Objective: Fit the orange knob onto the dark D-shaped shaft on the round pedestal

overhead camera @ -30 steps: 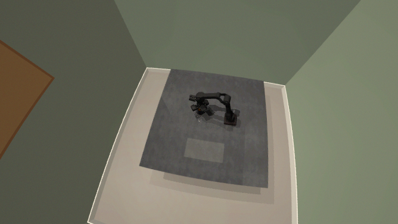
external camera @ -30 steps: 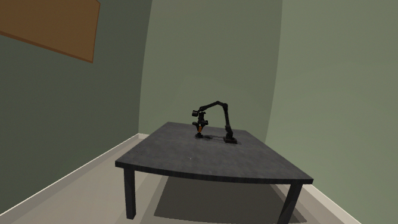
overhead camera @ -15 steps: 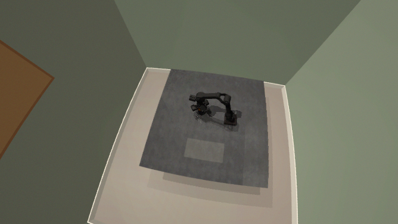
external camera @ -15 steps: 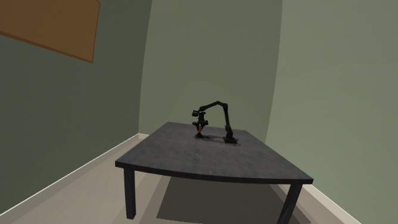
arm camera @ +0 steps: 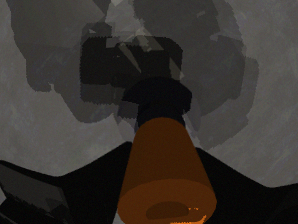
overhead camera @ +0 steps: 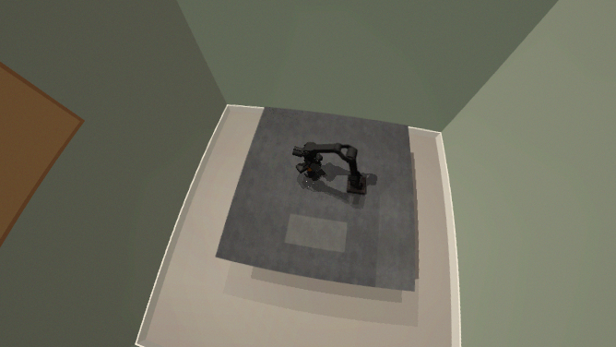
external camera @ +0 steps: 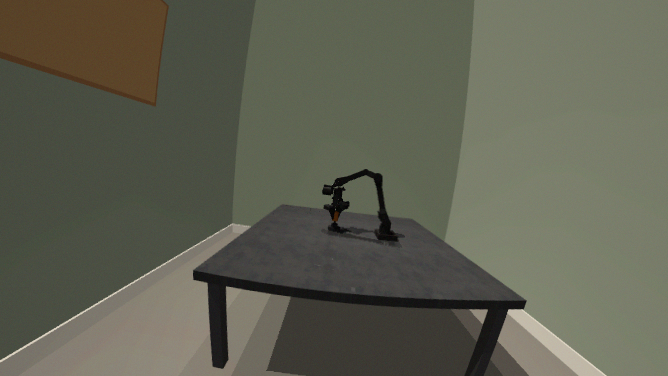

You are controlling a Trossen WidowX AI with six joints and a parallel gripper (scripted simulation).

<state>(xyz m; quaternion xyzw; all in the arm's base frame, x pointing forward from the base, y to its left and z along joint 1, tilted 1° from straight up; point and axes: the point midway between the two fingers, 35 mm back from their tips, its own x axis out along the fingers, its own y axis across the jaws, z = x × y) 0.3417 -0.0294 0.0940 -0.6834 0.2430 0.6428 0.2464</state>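
Observation:
The orange knob (overhead camera: pixel 310 169) (external camera: pixel 336 216) (arm camera: pixel 162 165) is held upright or nearly so; any small tilt is hard to judge. My gripper (external camera: pixel 335 218) (arm camera: pixel 162 151) is shut on it, one dark finger on each side. The dark round pedestal (external camera: pixel 336 229) (arm camera: pixel 157 90) stands on the table below the knob. In the wrist view, a narrower dark part shows between the pedestal's wider part and the knob's lower end. The knob hides its own hole, and the shaft's flat side cannot be made out. Whether the shaft tip is inside the hole cannot be told.
The arm's base (overhead camera: pixel 357 185) (external camera: pixel 386 235) stands on the dark grey table (overhead camera: pixel 258 221) (external camera: pixel 300 265), right of the pedestal in the top and exterior views. The arm arches over from there. Dark shadows of the arm and gripper lie around the pedestal.

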